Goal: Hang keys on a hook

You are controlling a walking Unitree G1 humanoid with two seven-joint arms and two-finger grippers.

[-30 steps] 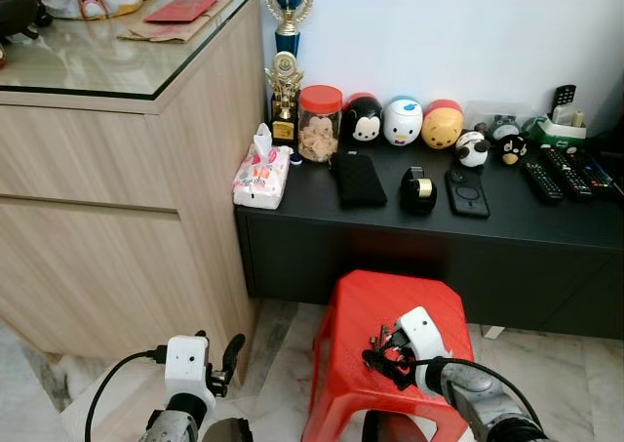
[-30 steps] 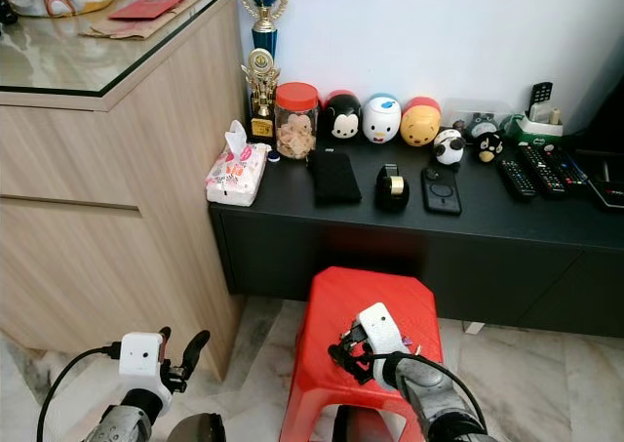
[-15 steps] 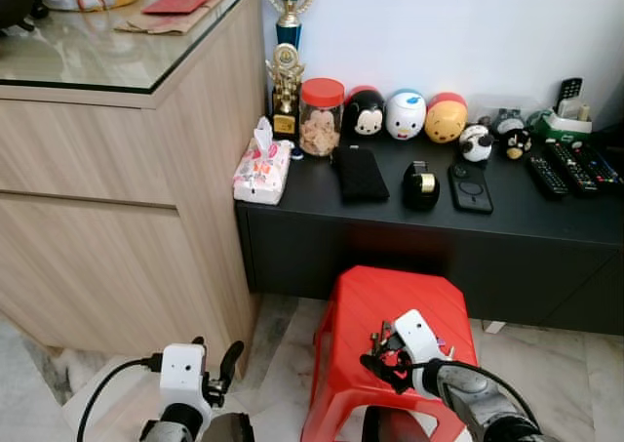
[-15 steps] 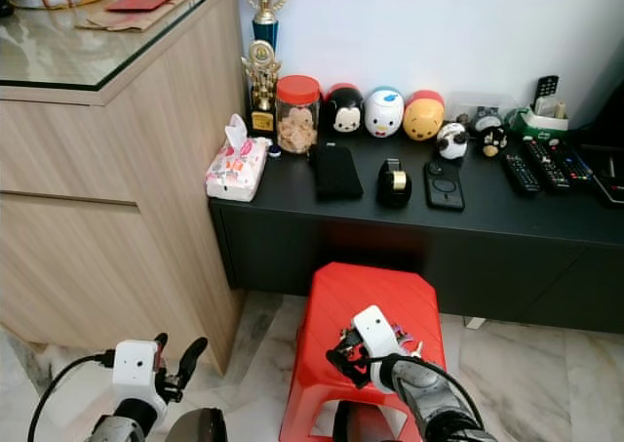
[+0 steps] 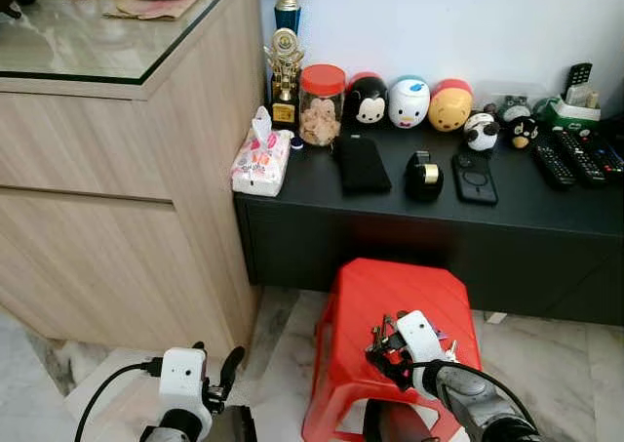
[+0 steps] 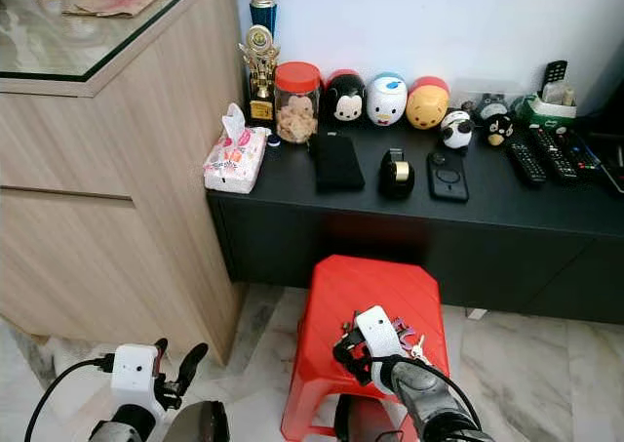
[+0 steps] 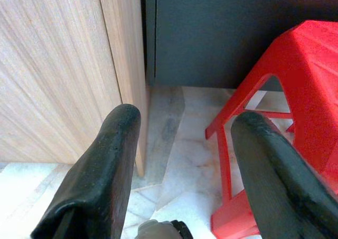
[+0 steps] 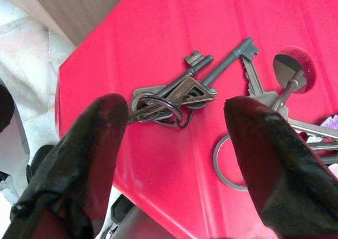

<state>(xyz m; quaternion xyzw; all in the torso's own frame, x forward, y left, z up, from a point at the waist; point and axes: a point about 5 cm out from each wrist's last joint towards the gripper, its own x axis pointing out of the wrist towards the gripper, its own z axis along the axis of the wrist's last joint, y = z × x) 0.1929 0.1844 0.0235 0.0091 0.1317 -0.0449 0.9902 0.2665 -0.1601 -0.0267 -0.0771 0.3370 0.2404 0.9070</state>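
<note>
A bunch of keys lies on the top of a red plastic stool, spread over its near part, with one key's end hanging over a round hole in the seat and a loose key ring flat beside it. The right gripper hovers low over that bunch, its jaws apart, one black finger on each side of the keys and neither touching them as far as the wrist view shows. In the head views the same gripper sits at the stool's near edge with the keys just beyond its white wrist block. The left gripper hangs low beside the stool, jaws apart and holding nothing, pointed at the marble floor between the wooden cabinet and the stool's leg. Behind the stool stands a low black tabletop carrying a tissue pack, a red-lidded jar, a gold trophy, three round cartoon figures, a black wallet, a tape dispenser, a phone and several remote controls.
</note>
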